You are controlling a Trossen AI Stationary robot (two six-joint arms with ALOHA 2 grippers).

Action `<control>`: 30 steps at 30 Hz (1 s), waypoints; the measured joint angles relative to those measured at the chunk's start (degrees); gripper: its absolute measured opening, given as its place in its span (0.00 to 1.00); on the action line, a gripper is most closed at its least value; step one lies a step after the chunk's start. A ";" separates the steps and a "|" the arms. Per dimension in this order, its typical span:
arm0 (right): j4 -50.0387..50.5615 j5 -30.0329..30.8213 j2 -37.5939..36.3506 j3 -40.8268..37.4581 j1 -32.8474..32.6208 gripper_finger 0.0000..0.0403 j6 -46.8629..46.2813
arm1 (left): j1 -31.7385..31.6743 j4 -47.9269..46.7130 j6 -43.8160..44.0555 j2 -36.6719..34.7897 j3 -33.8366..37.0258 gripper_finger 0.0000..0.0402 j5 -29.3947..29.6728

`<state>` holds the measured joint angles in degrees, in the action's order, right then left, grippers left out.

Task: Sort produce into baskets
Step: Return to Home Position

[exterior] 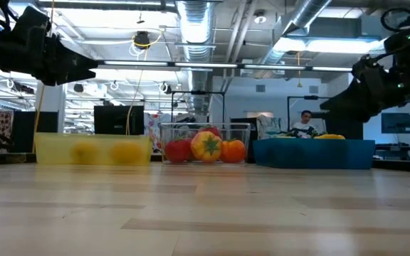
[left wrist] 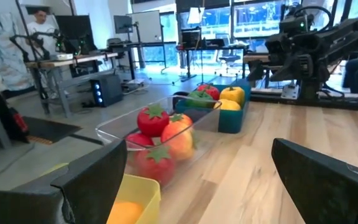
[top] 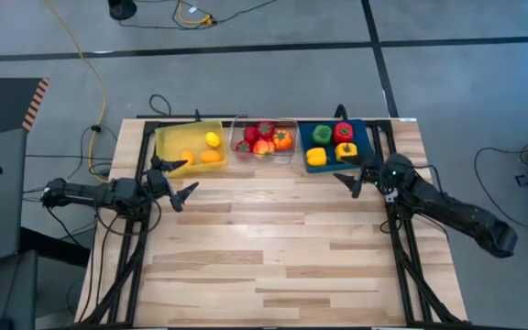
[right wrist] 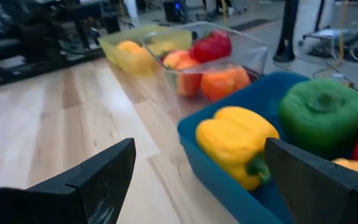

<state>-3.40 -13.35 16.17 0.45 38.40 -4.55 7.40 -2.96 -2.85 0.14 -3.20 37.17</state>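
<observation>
1. Standing spread wide, the left gripper (top: 178, 180) hovers above bare wood, with the yellow bin (top: 172, 142) of lemons (top: 212, 139) just beyond its fingertips.
2. The right gripper (top: 357, 176), fingers likewise apart, hangs just short of the blue bin (top: 363, 133) holding peppers (top: 322, 135).
3. Between those two bins, the clear bin (top: 264, 160) holds tomatoes (top: 265, 129).

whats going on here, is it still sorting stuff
It looks finished. The citrus lies in the yellow bin, the red and orange pieces in the clear bin, and the peppers in the blue bin. The left gripper and right gripper hang open and empty above the table, just in front of the bins.
</observation>
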 joint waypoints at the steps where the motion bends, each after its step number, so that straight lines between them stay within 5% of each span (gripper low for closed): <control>1: 0.13 0.28 0.60 0.00 -0.01 0.95 0.31 | 0.00 0.00 -0.51 0.00 0.00 0.97 0.01; 21: 0.73 1.95 5.75 -0.07 -1.18 0.95 -0.38 | 0.00 -1.22 -3.42 0.02 -0.03 0.97 2.45; 30: 0.76 1.93 -0.24 -0.09 -9.84 0.95 -0.40 | 0.00 -1.50 -3.59 0.02 -0.07 0.97 -7.97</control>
<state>-2.63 -11.42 15.93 0.36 28.57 -4.95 7.40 -4.46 -6.44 0.16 -3.27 29.20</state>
